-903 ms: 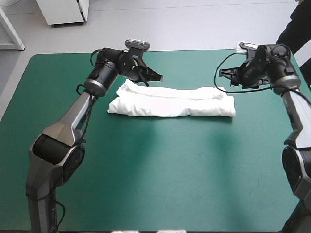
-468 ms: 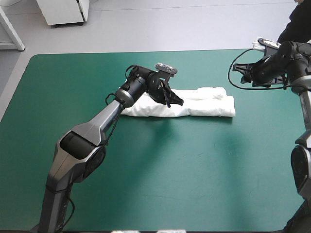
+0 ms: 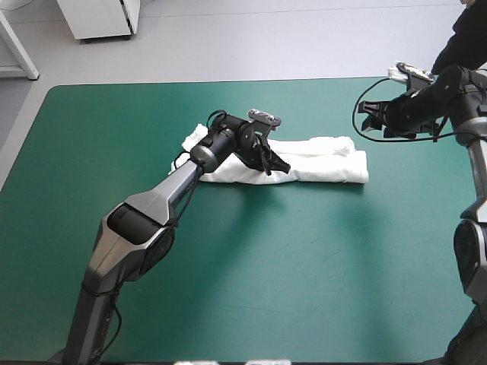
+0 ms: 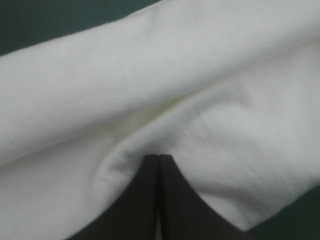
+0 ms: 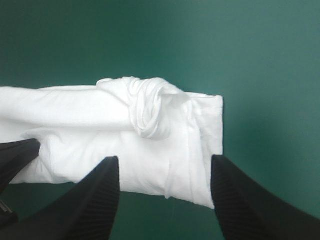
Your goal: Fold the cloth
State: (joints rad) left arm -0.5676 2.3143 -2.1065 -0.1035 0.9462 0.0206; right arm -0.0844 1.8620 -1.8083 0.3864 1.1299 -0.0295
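The white T-shirt (image 3: 327,160) lies as a long folded strip across the far middle of the table. My left gripper (image 3: 275,164) is down on the strip's middle, and its arm hides part of the left end. In the left wrist view the black fingers meet in one pointed arch, so the left gripper (image 4: 159,158) is shut. Its tip presses into the T-shirt (image 4: 150,85), which puckers around it. My right gripper (image 3: 373,119) hangs raised beyond the strip's right end. There the right gripper (image 5: 164,159) is open above the T-shirt's (image 5: 90,107) rolled right end, holding nothing.
The teal-green cover (image 3: 304,266) shows bare over the near half of the table and to both sides of the strip. My left arm (image 3: 163,198) reaches diagonally from the near left across the table to the shirt.
My left gripper swung from behind the strip's left end down onto its middle and then held there. My right gripper stayed in about the same place, beyond the strip's right end.
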